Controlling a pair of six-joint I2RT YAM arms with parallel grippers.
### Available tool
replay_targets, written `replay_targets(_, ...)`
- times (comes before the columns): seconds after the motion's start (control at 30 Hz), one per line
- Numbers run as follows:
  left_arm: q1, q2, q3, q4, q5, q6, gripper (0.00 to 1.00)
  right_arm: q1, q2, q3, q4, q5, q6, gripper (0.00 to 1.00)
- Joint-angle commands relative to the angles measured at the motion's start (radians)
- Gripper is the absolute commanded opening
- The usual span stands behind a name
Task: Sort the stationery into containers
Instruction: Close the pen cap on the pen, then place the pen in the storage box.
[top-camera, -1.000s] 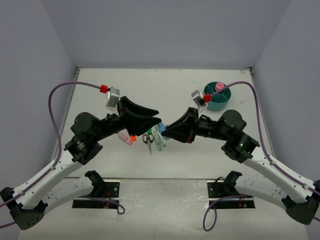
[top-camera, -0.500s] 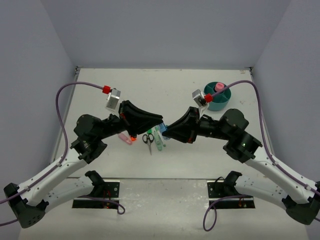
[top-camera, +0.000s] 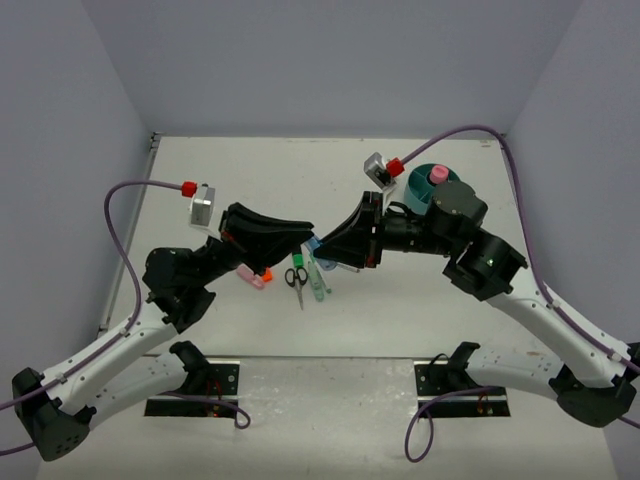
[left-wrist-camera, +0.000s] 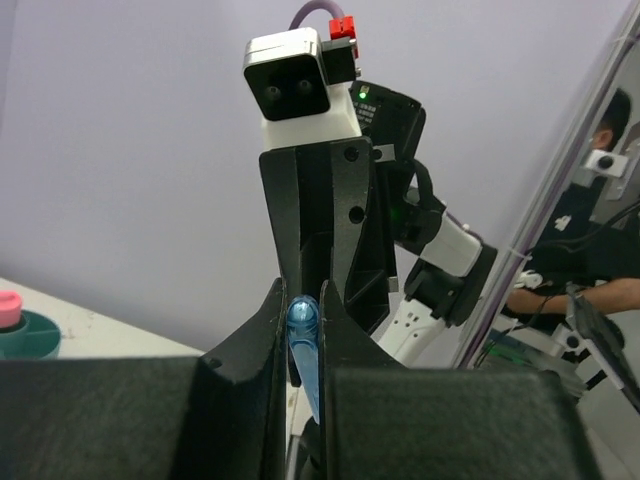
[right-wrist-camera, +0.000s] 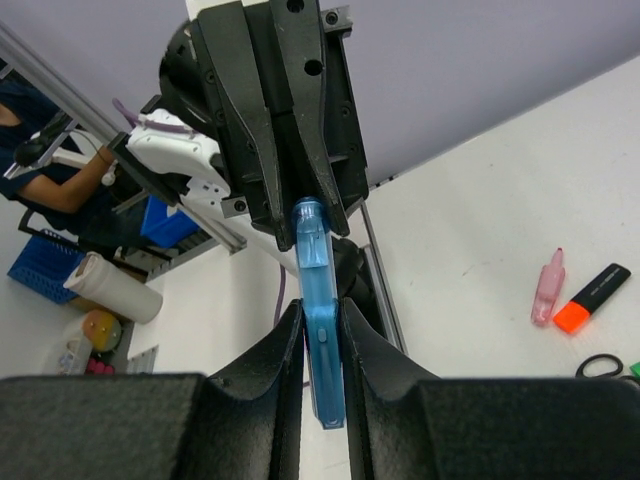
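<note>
A translucent blue piece (top-camera: 314, 243) hangs above the table, gripped from both ends. My left gripper (top-camera: 309, 238) is shut on its rounded end (left-wrist-camera: 303, 318). My right gripper (top-camera: 322, 247) is shut on its other end (right-wrist-camera: 322, 320). The two grippers meet tip to tip. Below them lie black-handled scissors (top-camera: 297, 279), a pink highlighter (top-camera: 249, 276), an orange highlighter (top-camera: 266, 274), a green highlighter (top-camera: 298, 261) and thin white pens (top-camera: 318, 281). The teal organizer (top-camera: 424, 186) stands at the back right with a pink-capped bottle (top-camera: 437, 175) in it, partly hidden by the right arm.
The pink highlighter (right-wrist-camera: 547, 290), the orange highlighter (right-wrist-camera: 592, 297) and a scissors handle (right-wrist-camera: 600, 366) show on the table in the right wrist view. The organizer (left-wrist-camera: 28, 336) shows at the left edge of the left wrist view. Grey walls enclose the table on three sides.
Both grippers stay joined on the blue piece. The right wrist has risen and shifted left, away from the organizer. The left wrist has swung back to the left.
</note>
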Motion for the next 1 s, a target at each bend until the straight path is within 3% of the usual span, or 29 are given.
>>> replay_targets(0.0,-0.037,-0.012,0.078,-0.387,0.139,0.144,0.00,-0.009,0.043,-0.029,0.193,0.009,-0.020,0.00)
replay_targets(0.27,-0.039,0.096,0.310,-0.573,0.186,0.282,0.00,0.003,0.086,-0.192,0.306,-0.137,0.056,0.00)
replay_targets(0.43,-0.039,0.178,0.367,-0.597,0.198,0.275,0.00,0.003,0.079,-0.225,0.315,-0.114,0.064,0.00)
replay_targets(0.5,-0.037,0.181,0.385,-0.641,0.150,0.283,0.04,0.002,0.065,-0.242,0.284,-0.055,0.051,0.00)
replay_targets(0.53,-0.037,0.177,0.395,-0.667,0.100,0.290,0.10,0.001,0.055,-0.250,0.267,-0.010,0.044,0.00)
replay_targets(0.57,-0.039,0.164,0.406,-0.698,0.012,0.298,0.28,-0.005,0.045,-0.258,0.253,0.053,0.035,0.00)
replay_targets(0.6,-0.039,0.153,0.422,-0.740,-0.064,0.299,0.56,-0.014,0.038,-0.270,0.234,0.098,0.032,0.00)
replay_targets(0.73,-0.037,0.084,0.507,-0.979,-0.481,0.284,1.00,-0.108,-0.018,-0.351,0.170,0.354,0.058,0.00)
replay_targets(0.83,-0.038,0.013,0.523,-1.081,-0.748,0.264,1.00,-0.206,-0.080,-0.418,0.125,0.533,0.060,0.00)
replay_targets(0.97,-0.039,-0.085,0.481,-1.165,-0.843,0.269,1.00,-0.421,-0.118,-0.422,0.022,0.736,0.007,0.00)
